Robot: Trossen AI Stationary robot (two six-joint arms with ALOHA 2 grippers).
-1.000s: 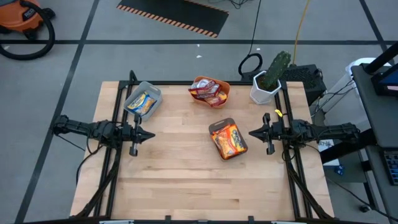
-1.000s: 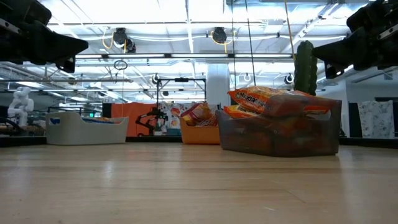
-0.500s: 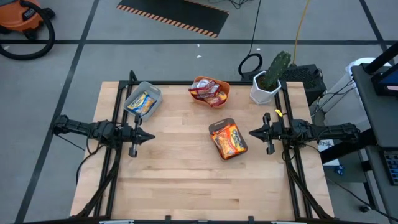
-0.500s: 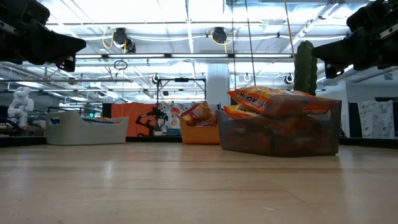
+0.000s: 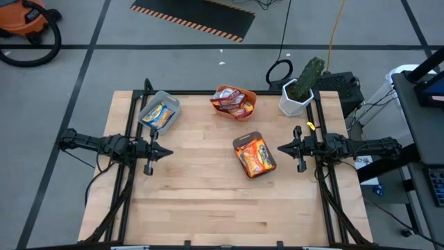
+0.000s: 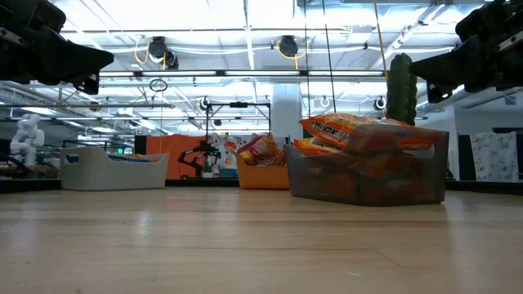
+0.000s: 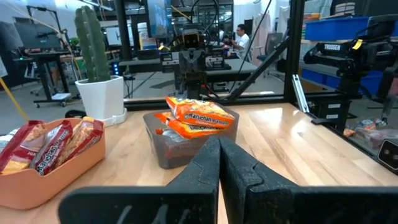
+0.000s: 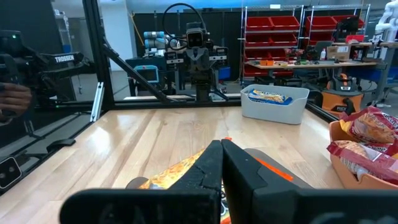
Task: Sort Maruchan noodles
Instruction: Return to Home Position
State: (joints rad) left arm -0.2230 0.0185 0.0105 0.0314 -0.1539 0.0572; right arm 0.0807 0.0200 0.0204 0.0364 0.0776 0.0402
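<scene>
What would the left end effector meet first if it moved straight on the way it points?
Probably the dark bin holding orange noodle packs, dead ahead of the shut left end effector. The low view shows it held above bin height, so it might instead pass over the bin.

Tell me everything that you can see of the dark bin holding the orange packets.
The dark bin is a rectangular tub of smoky, see-through plastic. It stands upright on the wooden table, right of centre, turned slightly askew to the table's edges. Orange noodle packets fill it and rise above its rim. Nothing else touches it.
</scene>
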